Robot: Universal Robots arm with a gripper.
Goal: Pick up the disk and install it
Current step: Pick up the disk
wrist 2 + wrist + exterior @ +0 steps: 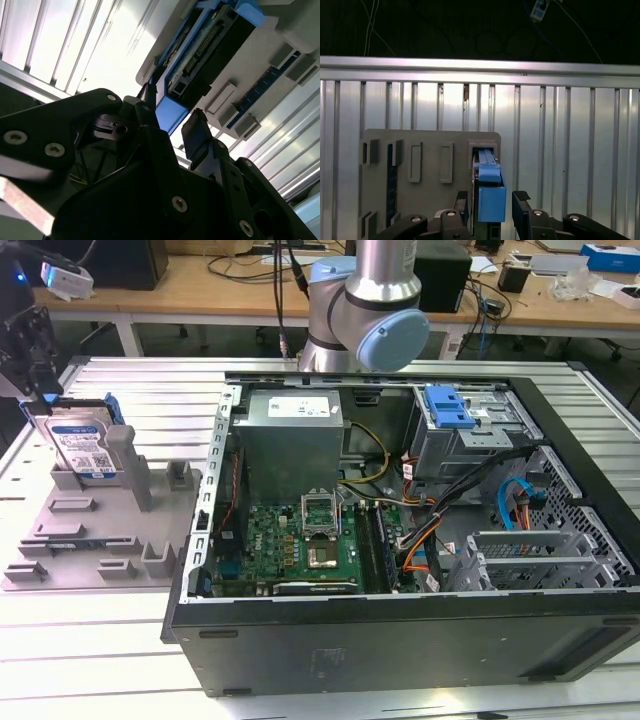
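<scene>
Claw [491, 201] open, fingers [521, 202] straddling the blue end of the disk [85, 448], one finger slightly clear of it. Disk stands upright in the grey tray [95, 545].

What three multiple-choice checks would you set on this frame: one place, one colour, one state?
1. Where is the disk? A. held in the air; B. upright in the grey tray; C. flat beside the tray.
2. What colour is its carrier bracket? A. blue; B. red; C. yellow.
3. How is the gripper? A. shut, away from the disk; B. lifting the disk clear of the tray; C. open, astride the bracket's end.
Key: 1 B, the exterior view shows it standing in the tray at that view's left. 2 A, it is blue in both wrist views. 3 C, the first wrist view shows a gap between one finger and the bracket.
</scene>
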